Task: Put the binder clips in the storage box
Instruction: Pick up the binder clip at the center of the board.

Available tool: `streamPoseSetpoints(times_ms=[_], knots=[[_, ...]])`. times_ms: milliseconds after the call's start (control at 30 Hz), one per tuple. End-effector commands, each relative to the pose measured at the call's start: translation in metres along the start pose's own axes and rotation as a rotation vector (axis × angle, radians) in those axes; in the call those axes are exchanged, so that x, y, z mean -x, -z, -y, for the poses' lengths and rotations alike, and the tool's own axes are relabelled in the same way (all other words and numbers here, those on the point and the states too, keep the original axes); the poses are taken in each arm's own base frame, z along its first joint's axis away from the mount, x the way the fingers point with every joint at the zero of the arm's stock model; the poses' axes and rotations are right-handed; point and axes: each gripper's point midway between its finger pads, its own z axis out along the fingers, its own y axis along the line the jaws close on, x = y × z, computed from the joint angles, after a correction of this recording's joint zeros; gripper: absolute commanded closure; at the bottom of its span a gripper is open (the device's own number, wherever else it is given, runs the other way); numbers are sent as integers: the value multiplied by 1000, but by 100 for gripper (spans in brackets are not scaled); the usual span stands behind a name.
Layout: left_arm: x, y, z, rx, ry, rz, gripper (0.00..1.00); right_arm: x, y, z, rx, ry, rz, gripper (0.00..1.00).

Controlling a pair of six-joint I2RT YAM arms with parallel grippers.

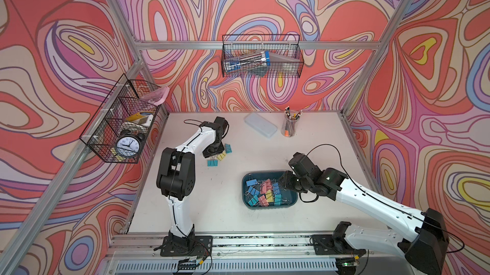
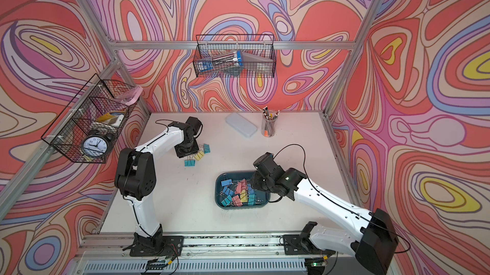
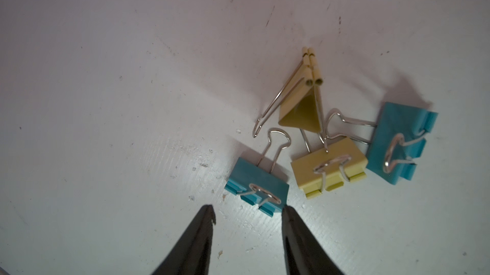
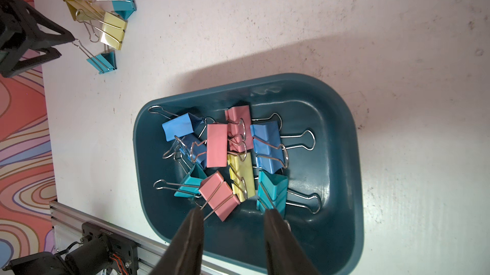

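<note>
Counter [image 1: 212,207]: white, scuffed. L arm [image 1: 193,138] extends to approx 10 o'clock of counter ctr. R arm [image 1: 371,196] comes in from 4 o'clock, wrist over the box.

Box [image 4: 342,180]: dark teal, flat on counter, just off ctr at 4 o'clock in both top views. Case [image 1: 261,124] sits at 12 o'clock by back edge, cup [image 1: 290,125] w/ pencils just beside it at 1 o'clock.

Clips [image 4: 217,145]: most lie in the box in a jumbled pile, blue/pink/yellow/teal; one end of box is bare. 4 loose clips [image 1: 218,157] on counter at 10 o'clock, well apart from box: 2 teal, 2 yellow, close together, one yellow showing its triangular end. Nearest teal clip [image 3: 256,188] lies flat, one handle out, one over its body.

L fingers [image 3: 196,241]: apart, low over counter, tips either side of that teal clip's near edge. One tip is at its corner, contact can't tell; nothing clamped.

R fingers [image 4: 188,241]: apart, above box, nothing btw them. A pink clip's handle ends by one tip, a teal clip lies by the other.
</note>
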Motion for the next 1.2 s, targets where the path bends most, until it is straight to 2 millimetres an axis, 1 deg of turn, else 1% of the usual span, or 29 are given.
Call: streamPoseSetpoints(times_ms=[0,200,333,433,567,700,767,800,867,933,1000,1067,1133,1167], knots=[[-3,-7,-5,57,-33,-39,56,2,2,1,4,-17,25,61],[-2,-18,-2,78,-58,-51,61,0,1,4,6,-31,25,61],[-5,-20,0,72,-63,-66,71,1,3,3,6,-33,27,60],[-7,-19,-2,71,-67,-68,78,1,3,3,6,-38,27,61],[-10,-16,-4,67,-80,-75,84,3,6,1,13,-41,36,60],[-10,-8,-5,46,-80,-72,92,10,14,-3,33,-58,70,60],[-11,1,-6,25,-80,-65,96,14,20,-3,41,-71,101,58],[-10,5,-6,12,-81,-59,97,16,22,-2,41,-76,114,55],[-11,17,-8,-16,-88,-54,100,21,28,1,33,-88,151,44],[-14,32,-11,-45,-97,-55,100,27,35,6,16,-101,193,33],[-17,51,-13,-89,-104,-43,100,33,40,12,-6,-115,233,22],[-21,75,-14,-141,-119,-14,100,39,44,17,-30,-130,272,10],[-26,100,-13,-187,-137,24,100,44,48,23,-56,-145,303,3],[-30,114,-12,-212,-149,49,100,46,49,27,-73,-158,319,2]])
